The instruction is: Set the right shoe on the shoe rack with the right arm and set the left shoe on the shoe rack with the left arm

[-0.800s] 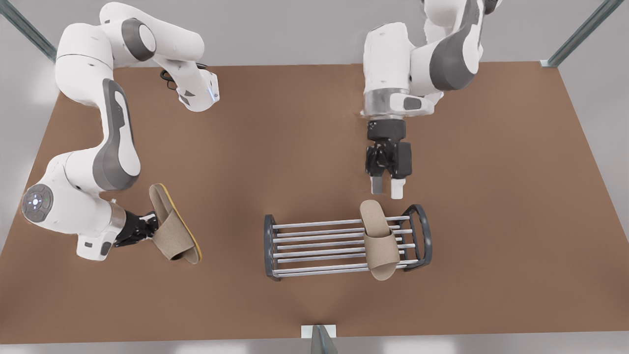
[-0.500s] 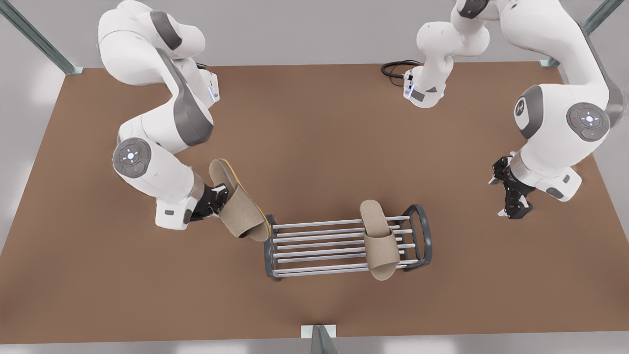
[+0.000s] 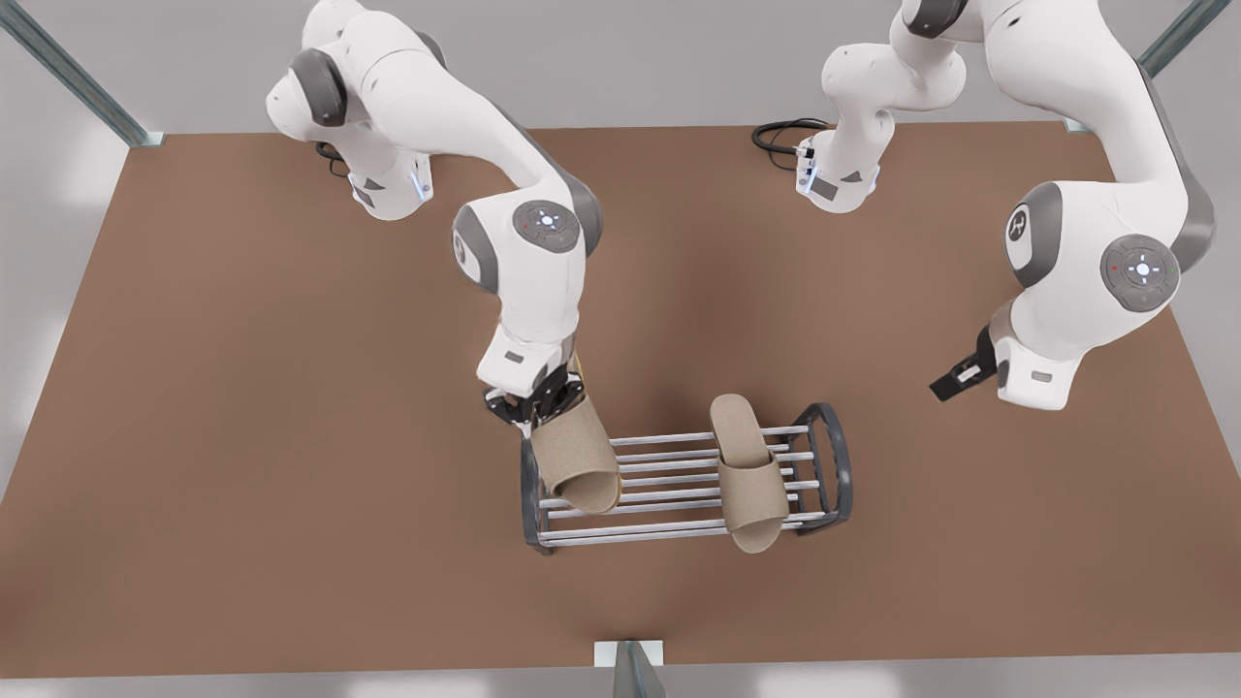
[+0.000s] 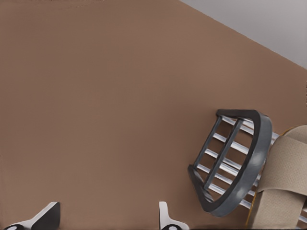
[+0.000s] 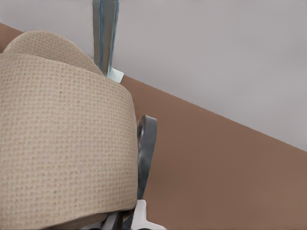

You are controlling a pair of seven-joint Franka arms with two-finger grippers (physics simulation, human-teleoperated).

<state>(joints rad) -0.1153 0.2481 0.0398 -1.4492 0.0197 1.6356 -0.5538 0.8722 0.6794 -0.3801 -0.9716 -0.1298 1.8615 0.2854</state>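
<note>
Right tool [image 3: 531, 407] holds right shoe [image 3: 577, 460] over shoe rack [image 3: 838, 456]; left tool [image 3: 948, 384] waits apart.

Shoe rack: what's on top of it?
One slipper lies across the shoe rack bars near the front view's right end. The right gripper holds a second slipper over the other end; contact underneath is hidden. Left gripper waits aside, open.

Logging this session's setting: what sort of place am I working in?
Likely a simulated lab workcell: a bare brown table, metal frame posts at its corners, plain grey surround, and a low shoe rack.
</note>
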